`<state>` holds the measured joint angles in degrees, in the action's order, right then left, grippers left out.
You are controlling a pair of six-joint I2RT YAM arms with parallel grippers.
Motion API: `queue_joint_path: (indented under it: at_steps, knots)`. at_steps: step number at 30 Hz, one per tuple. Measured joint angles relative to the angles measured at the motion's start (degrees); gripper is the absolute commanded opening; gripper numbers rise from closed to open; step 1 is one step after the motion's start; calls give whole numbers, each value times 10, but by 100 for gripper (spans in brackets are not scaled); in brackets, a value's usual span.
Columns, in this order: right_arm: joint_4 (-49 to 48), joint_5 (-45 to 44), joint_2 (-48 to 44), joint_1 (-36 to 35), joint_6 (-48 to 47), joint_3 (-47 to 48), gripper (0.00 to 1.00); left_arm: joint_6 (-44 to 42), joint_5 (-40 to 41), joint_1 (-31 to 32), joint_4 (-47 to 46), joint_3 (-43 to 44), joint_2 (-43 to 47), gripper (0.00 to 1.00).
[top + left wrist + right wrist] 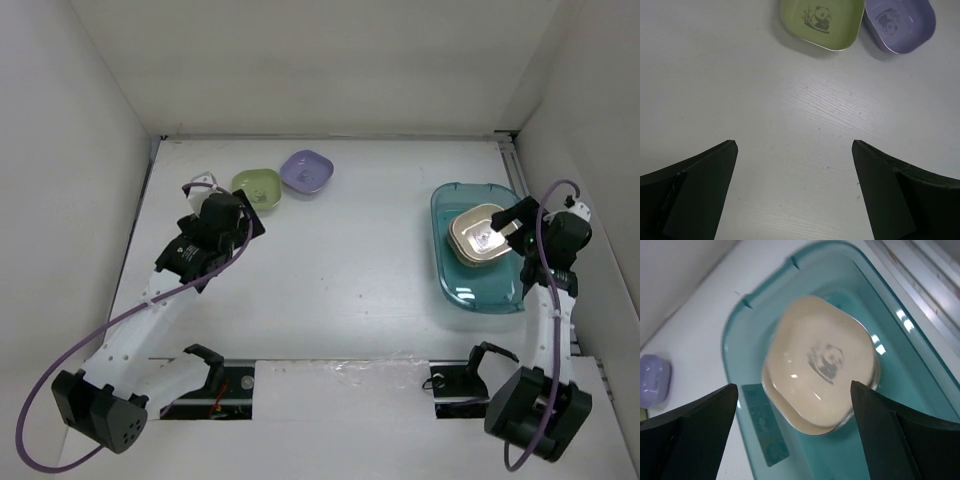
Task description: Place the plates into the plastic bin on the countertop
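Cream plate lies directly under right pincer. Pincer is spread wide, nothing pinched, one finger at each side of wrist view. Plate is top of a small stack: a 2nd rim shows beneath it, count unclear. Blurred grey print at centre. Stack sits inside teal bin, toward its far end. Bin rests on tabletop, R side.

L side: left pincer also spread, empty, above bare tabletop. Just beyond it are green plate w/ panda print and lavender plate w/ fainter print, side by side. Edges touching or nearly so, can't tell. Both right way up, outside bin, well apart from it.
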<state>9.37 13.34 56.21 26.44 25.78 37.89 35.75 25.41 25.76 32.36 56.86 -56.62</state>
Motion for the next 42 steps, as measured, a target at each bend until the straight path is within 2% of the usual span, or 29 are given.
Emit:
queue_joint_path:
  at_steps: [3, 5, 11, 15, 20, 26, 28, 29, 30, 31, 32, 33, 34, 35, 39, 42]
  knots:
    - [-3, 10, -59, -27, -13, 23, 100, 28, 1, 0, -4, 2, -23, 100]
    - [-10, 19, -70, -76, -33, 49, 100, 50, -1, -12, -5, 15, -66, 100]
    - [-30, 47, -3, -305, -121, 114, 100, 89, -12, -110, -29, 86, -243, 100]
    - [-19, 53, 33, -403, -167, 115, 100, 84, -35, -186, -54, 150, -352, 96]
    - [-17, 51, 43, -464, -202, 115, 100, 66, -110, -245, -123, 167, -449, 96]
    - [-21, 45, 57, -495, -225, 115, 100, 49, -173, -242, -164, 206, -533, 95]
    - [-25, 45, 66, -497, -228, 115, 100, 45, -184, -239, -176, 219, -554, 88]
    - [-27, 44, 71, -497, -230, 115, 100, 45, -187, -238, -180, 223, -562, 81]
    - [-29, 44, 76, -497, -231, 114, 100, 46, -188, -238, -179, 228, -570, 57]
    - [-30, 45, 81, -497, -232, 114, 100, 49, -187, -238, -177, 233, -579, 40]
    - [-32, 45, 85, -498, -232, 114, 100, 52, -182, -238, -172, 240, -588, 27]
    - [-35, 45, 89, -497, -233, 114, 100, 54, -173, -238, -164, 249, -596, 19]
    - [-37, 45, 92, -498, -232, 114, 100, 56, -169, -238, -158, 257, -602, 3]
    - [-38, 45, 94, -498, -232, 114, 100, 62, -160, -238, -153, 271, -614, 0]
    - [-41, 45, 98, -502, -232, 113, 100, 91, -120, -234, -133, 314, -622, 0]
    - [-50, 44, 111, -515, -234, 114, 100, 132, -71, -231, -111, 291, -605, 0]
